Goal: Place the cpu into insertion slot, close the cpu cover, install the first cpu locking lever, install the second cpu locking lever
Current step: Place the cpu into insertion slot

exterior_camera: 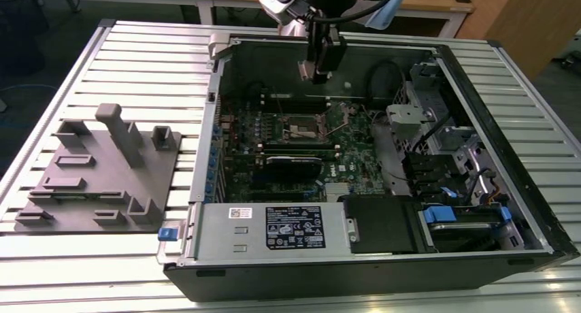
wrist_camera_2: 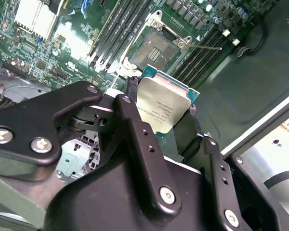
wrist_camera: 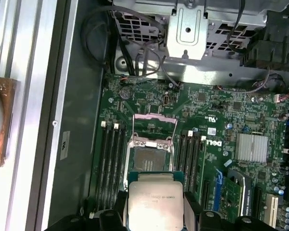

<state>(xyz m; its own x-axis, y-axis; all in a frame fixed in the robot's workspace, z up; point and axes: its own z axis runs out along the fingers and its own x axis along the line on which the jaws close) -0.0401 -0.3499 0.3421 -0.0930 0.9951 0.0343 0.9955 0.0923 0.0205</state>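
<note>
One of the four steps is showing done; the gripper (wrist_camera_2: pixel 163 107) is pinching the cpu (wrist_camera: pixel 154 199), hovering above the board (exterior_camera: pixel 358 167), apart from the bare slot (wrist_camera: pixel 148 160); the cover (wrist_camera: pixel 154 116) is standing raised; closing and locking are remaining.

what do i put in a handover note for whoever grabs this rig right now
Gripper: fingers shut on the cpu, held flat above the motherboard inside the open computer case.
Insertion slot: empty, pin field bare; the cpu is close to it in both wrist views but apart from it.
Cpu cover: flipped up, open.
Done: cpu picked up.
Left: every other step of the task; nothing is seated or latched.
</note>
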